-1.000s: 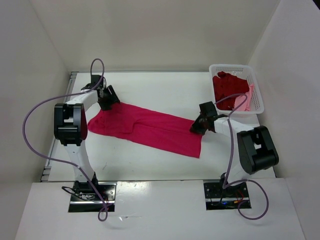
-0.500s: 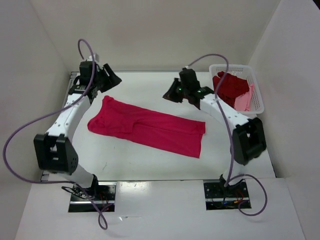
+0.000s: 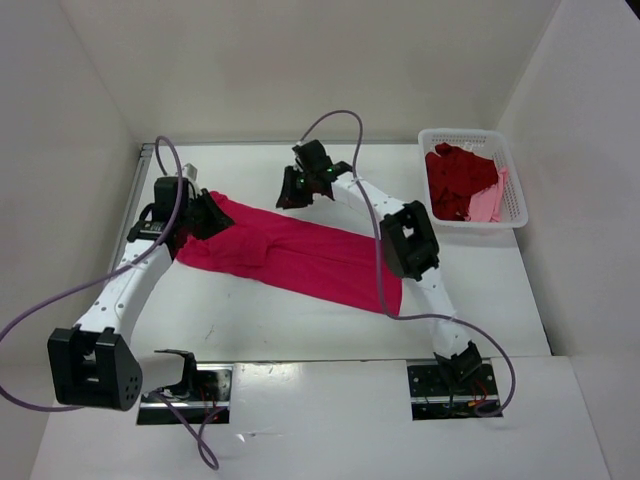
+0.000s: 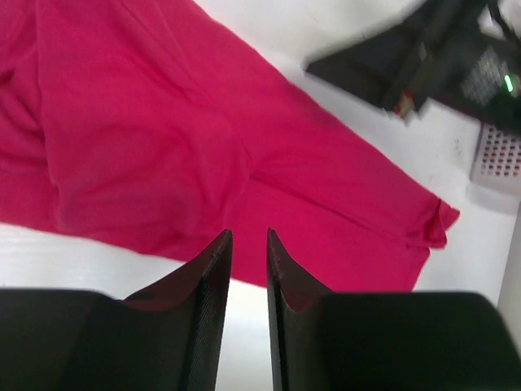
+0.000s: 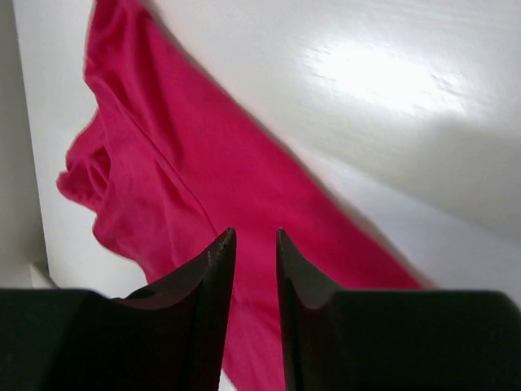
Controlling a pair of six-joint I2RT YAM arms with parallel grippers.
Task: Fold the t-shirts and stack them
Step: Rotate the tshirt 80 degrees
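Reference for all places: the crimson-magenta shirt [image 3: 300,255].

One white table [image 3: 480,290], under the crimson-magenta shirt and reaching past it on every side.

Two arms. Left arm [image 3: 130,280] stretched from the table's near edge up to the left end of the crimson-magenta shirt. Right arm [image 3: 405,240] crossing above the right half of the crimson-magenta shirt and reaching on toward its far edge.

Three shirts in all.
- One crimson-magenta, spread flat as a long slanted strip: left end farther back, right end nearer, creased along the middle.
- One darker red shirt [image 3: 458,178], crumpled inside the basket.
- One light pink shirt [image 3: 490,205], in the same basket, on the side away from the crimson-magenta shirt, partly covered by the darker red one.

One white perforated basket [image 3: 455,133], well apart from the crimson-magenta shirt, beyond its right end.

Two grippers.
- Left gripper [image 4: 247,238] at the far left corner of the crimson-magenta shirt. Fingers [image 4: 213,269] parted by a narrow gap, with no cloth seen between. Contact with the cloth: cannot tell.
- Right gripper [image 5: 255,235] near the far edge of the crimson-magenta shirt, toward its left half. Fingers [image 5: 213,261] parted by a narrow gap, holding nothing.
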